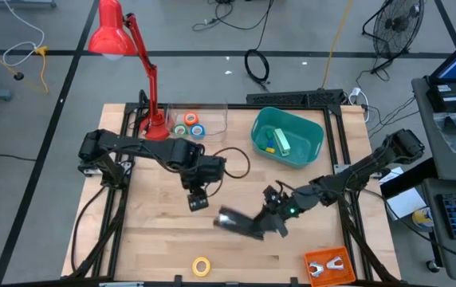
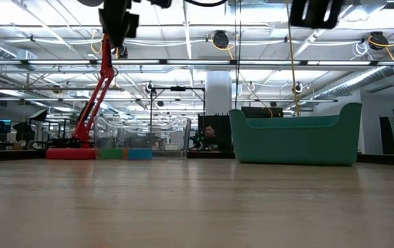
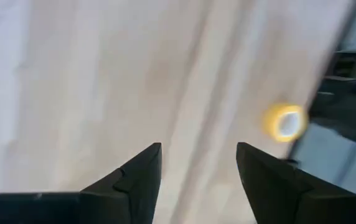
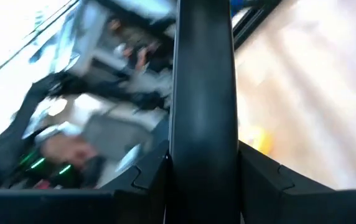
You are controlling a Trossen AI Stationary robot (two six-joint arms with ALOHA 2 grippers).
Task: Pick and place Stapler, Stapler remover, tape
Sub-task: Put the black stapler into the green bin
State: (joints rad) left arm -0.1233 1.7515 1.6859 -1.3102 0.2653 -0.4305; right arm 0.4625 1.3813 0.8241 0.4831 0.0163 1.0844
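Observation:
The black stapler [image 1: 240,224] is in my right gripper [image 1: 276,217], over the middle of the table and toward its near edge. In the right wrist view it is a dark bar [image 4: 203,87] running out between the fingers. The low view shows no stapler on the tabletop, so it is off the wood. My left gripper [image 1: 198,199] hangs open above bare wood left of the stapler, touching nothing. One yellow tape roll [image 1: 202,266] lies flat near the near edge and also shows in the left wrist view [image 3: 284,121]. An orange tray with silvery metal pieces in it stands at the near right. My right gripper is shut on the stapler, pinching the bar [image 4: 203,143] between its two fingers [image 4: 147,180]. The bar runs out along the fingers, away from the wrist. It is lifted clear of the table, and its free end [image 1: 224,218] points toward the table's left.
A teal bin [image 1: 316,147] with small coloured things in it stands at the far right. A clear box [image 1: 212,119] with tape rolls [image 1: 190,123] and a red desk lamp [image 1: 152,119] stand at the far left. Bare wood lies between the arms and the near edge.

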